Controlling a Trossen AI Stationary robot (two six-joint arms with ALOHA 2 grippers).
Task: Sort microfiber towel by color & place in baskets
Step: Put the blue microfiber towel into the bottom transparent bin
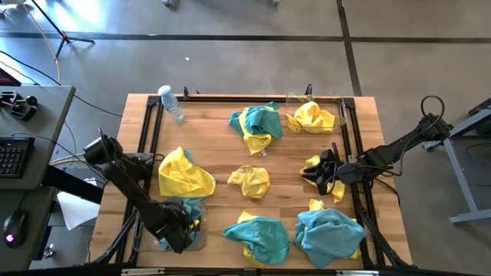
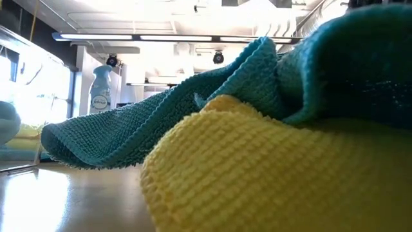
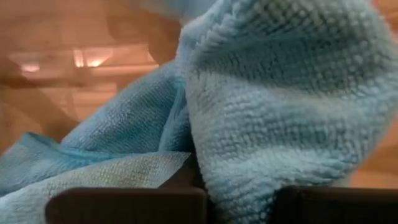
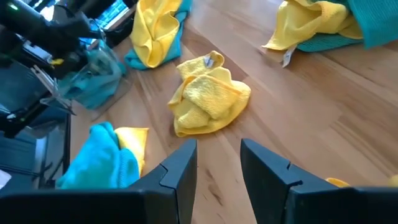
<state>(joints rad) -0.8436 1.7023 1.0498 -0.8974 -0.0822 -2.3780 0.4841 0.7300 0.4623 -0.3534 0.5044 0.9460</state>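
Microfiber towels lie scattered over the wooden table point(image 1: 360, 130), and the crumpled yellow towel point(image 1: 251, 181) at its middle serves as the landmark. Beyond it, toward the far edge, a yellow towel sits in one clear basket point(image 1: 341, 107); on the near-left side the second basket point(image 1: 198, 239) holds a teal towel point(image 3: 280, 106), with the left gripper point(image 1: 178, 225) down over it. The left wrist view shows the teal cloth bunched between the dark fingers, so the claw appears to be pinching it, though the fingertips are hidden. To the landmark's right, the right gripper point(image 4: 219, 168) hovers with its fingers spread and nothing between them. The towels look light, soft and limp, likely to drape and drag; a raised fold or bunched ridge should give the surest hold, not a flat patch.
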